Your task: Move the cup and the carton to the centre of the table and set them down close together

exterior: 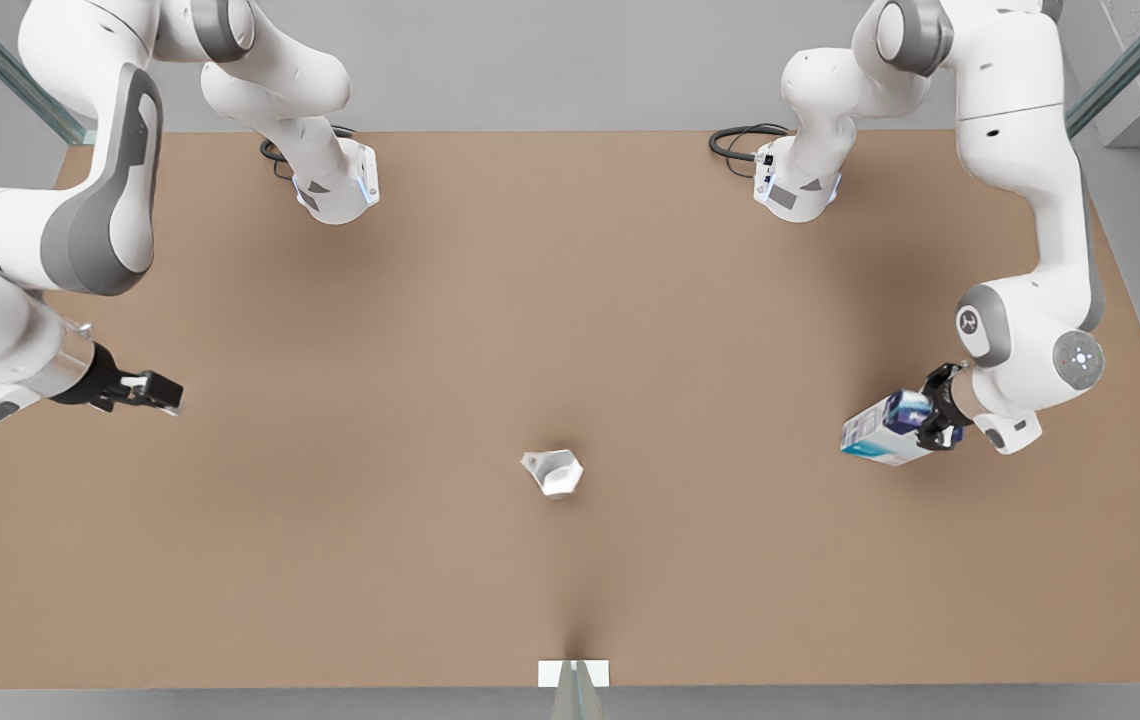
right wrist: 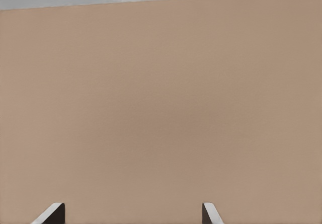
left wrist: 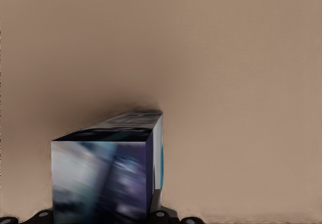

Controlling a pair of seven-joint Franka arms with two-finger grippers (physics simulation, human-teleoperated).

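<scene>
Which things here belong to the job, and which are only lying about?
Belonging to the job:
- cup, near the table centre
- carton, held by the left pincer, at the front view's right
- right pincer, open, holding nothing

Only lying about:
- white block at the table's near edge

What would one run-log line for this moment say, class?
cup: on table near centre | carton: held by left gripper, front view's right | right gripper: open, empty, front view's left
</scene>
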